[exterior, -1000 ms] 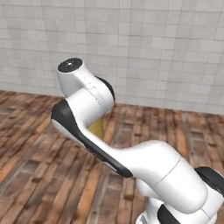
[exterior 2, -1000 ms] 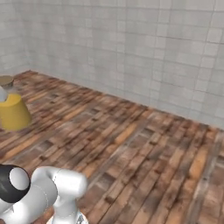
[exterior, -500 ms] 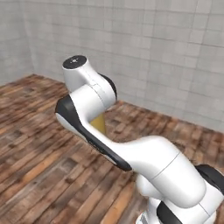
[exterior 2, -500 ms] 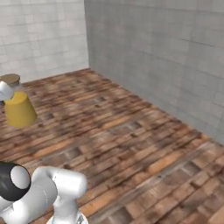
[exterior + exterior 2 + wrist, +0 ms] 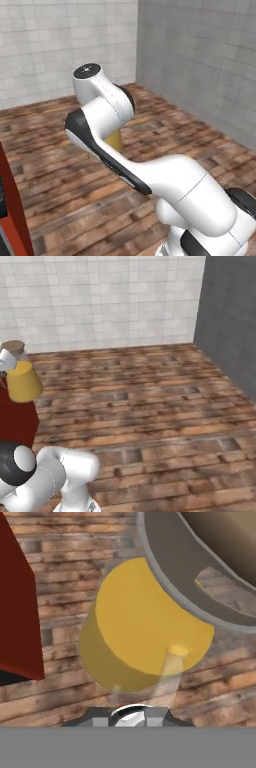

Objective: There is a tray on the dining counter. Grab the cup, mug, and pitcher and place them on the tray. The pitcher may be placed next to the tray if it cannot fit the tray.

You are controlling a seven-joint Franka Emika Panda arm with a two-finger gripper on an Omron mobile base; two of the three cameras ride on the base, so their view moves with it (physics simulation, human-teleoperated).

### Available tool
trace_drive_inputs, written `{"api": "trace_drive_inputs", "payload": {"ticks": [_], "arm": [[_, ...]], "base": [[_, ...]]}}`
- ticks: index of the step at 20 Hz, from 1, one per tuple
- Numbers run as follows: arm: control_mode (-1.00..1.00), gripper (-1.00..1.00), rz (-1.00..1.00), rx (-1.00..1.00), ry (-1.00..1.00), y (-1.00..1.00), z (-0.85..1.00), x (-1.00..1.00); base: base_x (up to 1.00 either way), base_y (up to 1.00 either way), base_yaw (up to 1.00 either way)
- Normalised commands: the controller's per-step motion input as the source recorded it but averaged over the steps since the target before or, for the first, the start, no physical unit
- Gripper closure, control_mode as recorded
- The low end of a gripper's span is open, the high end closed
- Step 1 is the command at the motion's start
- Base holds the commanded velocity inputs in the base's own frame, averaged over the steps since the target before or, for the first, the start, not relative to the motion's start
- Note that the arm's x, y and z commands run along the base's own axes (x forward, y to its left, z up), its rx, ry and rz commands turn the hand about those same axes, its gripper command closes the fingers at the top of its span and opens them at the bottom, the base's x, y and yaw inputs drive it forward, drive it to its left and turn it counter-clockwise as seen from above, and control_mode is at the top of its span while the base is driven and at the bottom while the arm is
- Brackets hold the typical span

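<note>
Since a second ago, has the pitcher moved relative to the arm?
Cannot tell. The pitcher sits at the same left edge in the right base view, but the whole background swung, so the camera moved.

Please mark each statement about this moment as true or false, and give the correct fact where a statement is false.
1. The pitcher is mustard yellow. True.
2. The pitcher stands on a blue tray. False: it hangs in the air above the wooden floor, carried at the arm's end, tilted in the right base view.
3. The floor is made of brown wooden planks. True.
4. The walls are covered with red wallpaper. False: the tiled wall is pale, and the other wall is grey.
5. A dark red panel shows beside the pitcher in the hand view. True.
</note>
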Motion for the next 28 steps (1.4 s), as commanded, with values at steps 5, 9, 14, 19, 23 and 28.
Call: {"api": "trace_drive_inputs", "payload": {"ticks": [5, 9, 14, 19, 23, 28], "arm": [[1.0, 1.0, 0.0, 0.0, 0.0, 0.0, 0.0, 0.0], [1.0, 1.0, 0.0, 0.0, 0.0, 0.0, 0.0, 0.0], [1.0, 1.0, 0.0, 0.0, 0.0, 0.0, 0.0, 0.0], [1.0, 1.0, 0.0, 0.0, 0.0, 0.0, 0.0, 0.0], [1.0, 1.0, 0.0, 0.0, 0.0, 0.0, 0.0, 0.0], [1.0, 1.0, 0.0, 0.0, 0.0, 0.0, 0.0, 0.0]], "base": [[1.0, -0.21, 0.56], [1.0, -0.43, 0.34], [1.0, -0.62, 0.17], [1.0, -0.73, 0.09], [1.0, -0.6, 0.11], [1.0, -0.39, 0.17]]}}
